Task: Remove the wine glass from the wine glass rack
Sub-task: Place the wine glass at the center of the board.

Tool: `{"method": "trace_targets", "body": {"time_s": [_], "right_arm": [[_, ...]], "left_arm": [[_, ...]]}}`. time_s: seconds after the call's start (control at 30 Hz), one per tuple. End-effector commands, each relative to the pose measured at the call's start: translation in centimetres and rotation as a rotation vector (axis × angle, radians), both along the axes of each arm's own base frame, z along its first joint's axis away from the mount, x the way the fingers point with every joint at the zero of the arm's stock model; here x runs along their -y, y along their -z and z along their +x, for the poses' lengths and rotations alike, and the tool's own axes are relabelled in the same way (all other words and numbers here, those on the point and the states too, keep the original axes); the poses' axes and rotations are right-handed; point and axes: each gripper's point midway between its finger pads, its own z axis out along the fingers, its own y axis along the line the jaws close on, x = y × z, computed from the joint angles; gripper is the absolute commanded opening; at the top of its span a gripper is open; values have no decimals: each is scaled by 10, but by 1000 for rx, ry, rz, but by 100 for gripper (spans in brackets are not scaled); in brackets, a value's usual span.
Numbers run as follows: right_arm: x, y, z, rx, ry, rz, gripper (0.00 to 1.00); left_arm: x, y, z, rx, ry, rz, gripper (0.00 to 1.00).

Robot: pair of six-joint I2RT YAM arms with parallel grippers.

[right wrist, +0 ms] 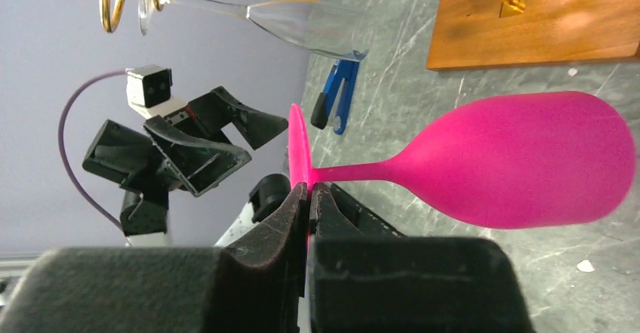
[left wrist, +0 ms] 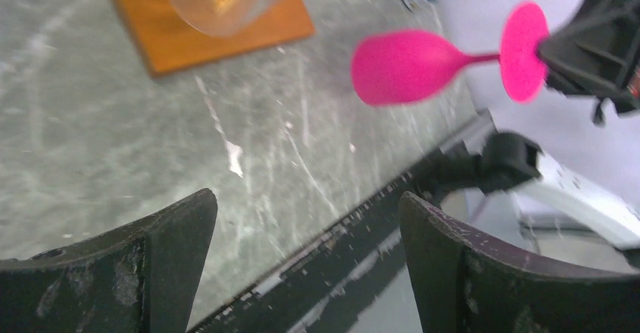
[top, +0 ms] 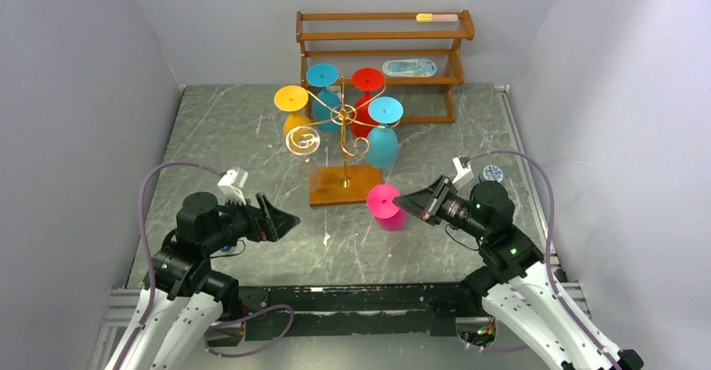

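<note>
Grey bench (top: 235, 135), pink wine glass (top: 387, 208) sticking out just ahead of right hand (right wrist: 309, 193).
It's pinching the foot; left hand (left wrist: 308, 205) spread wide.

Left arm (top: 180, 263) and right arm (top: 513, 252): white lower links, black rounded joint housings, small green lights (top: 478, 205). A lilac cable (top: 144, 195) looped off each. White camera block (top: 233, 179) on each wrist. Left gripper (left wrist: 306, 201) fingers (left wrist: 162, 261) were black, wedge-shaped, scuffed grey.
</note>
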Motion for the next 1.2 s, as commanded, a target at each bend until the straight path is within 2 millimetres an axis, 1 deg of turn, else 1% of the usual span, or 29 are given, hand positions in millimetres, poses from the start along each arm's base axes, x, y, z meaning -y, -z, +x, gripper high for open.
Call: {"method": "trace_targets", "body": {"time_s": [0.0, 0.03, 0.17, 0.2, 0.3, 0.43, 0.57, 0.67, 0.73, 0.83, 0.9, 1.0, 1.07, 1.17], "right_arm": [[4, 0, 1, 146, -12, -49, 0], [2, 2, 0, 173, -34, -64, 0], [-2, 9, -4, 246, -98, -103, 0], [-3, 10, -5, 266, -108, -102, 0], [-5, 5, -10, 355, -137, -77, 0], [-8, 1, -17, 462, -177, -46, 0], [-14, 2, -23, 507, -226, 1, 0], [-16, 4, -23, 513, -240, 8, 0], [-17, 6, -21, 512, -241, -12, 0], [-17, 6, -20, 518, -241, -25, 0], [-18, 4, -21, 514, -251, -17, 0], [-21, -2, -25, 487, -274, 8, 0], [-23, -5, -26, 472, -288, 16, 0], [-23, -8, -25, 460, -286, 20, 0]], "left_arm": [[33, -6, -33, -24, 275, -118, 93], [35, -4, -36, -32, 298, -122, 93], [40, -6, -44, -16, 340, -171, 93], [42, -2, -45, -21, 349, -193, 93], [41, 16, -52, -73, 353, -194, 92], [42, 14, -57, -62, 348, -251, 91], [41, 16, -54, -63, 335, -237, 90], [40, 23, -49, -88, 338, -183, 89], [41, 20, -45, -93, 349, -158, 88], [44, 10, -36, -69, 341, -145, 88], [51, 0, -31, -45, 348, -192, 88], [68, -12, -25, -10, 357, -239, 87], [82, -18, -24, 11, 370, -251, 86], [109, -29, -29, 41, 408, -268, 84]]}}
